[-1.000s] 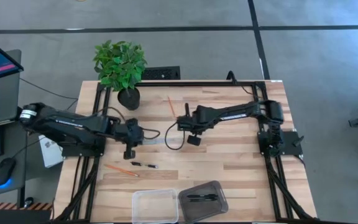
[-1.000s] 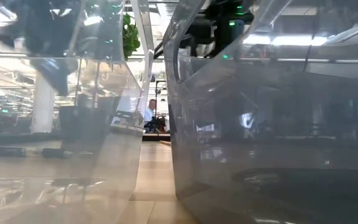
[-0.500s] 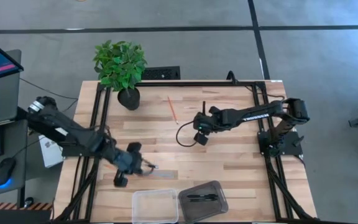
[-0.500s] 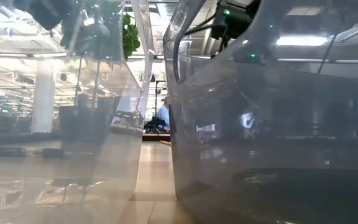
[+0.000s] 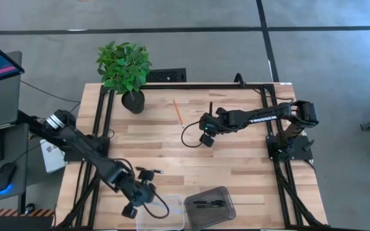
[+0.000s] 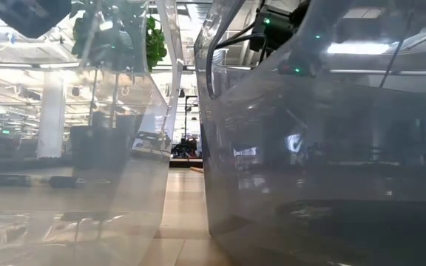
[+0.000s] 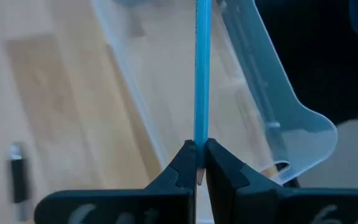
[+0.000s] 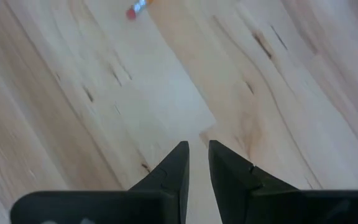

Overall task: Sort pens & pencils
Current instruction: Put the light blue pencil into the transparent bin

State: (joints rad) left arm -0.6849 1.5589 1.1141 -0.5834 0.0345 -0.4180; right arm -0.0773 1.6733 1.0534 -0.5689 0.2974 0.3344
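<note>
- Two plastic bins (image 5: 161, 212) sit at the table's (image 5: 236, 167) near edge from above: one clear, one smoky holding two black pens (image 5: 207, 204); one orange pencil (image 5: 178, 113) lies near the plant (image 5: 124, 67), one pen (image 5: 148, 171) by the left gripper (image 5: 140, 196).
- Low view: curved see-through bin walls, with the table and room visible between them.
- Left wrist: fingers pinch a smooth blue pencil (image 7: 202, 68) over the clear bin.
- Right wrist: the right gripper (image 8: 197, 158) is narrowly parted, empty, above pale wood.

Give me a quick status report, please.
Left tool shut on blue pencil, over clear bin. Right tool empty, slightly apart, near orange pencil. Nothing blocking.
</note>
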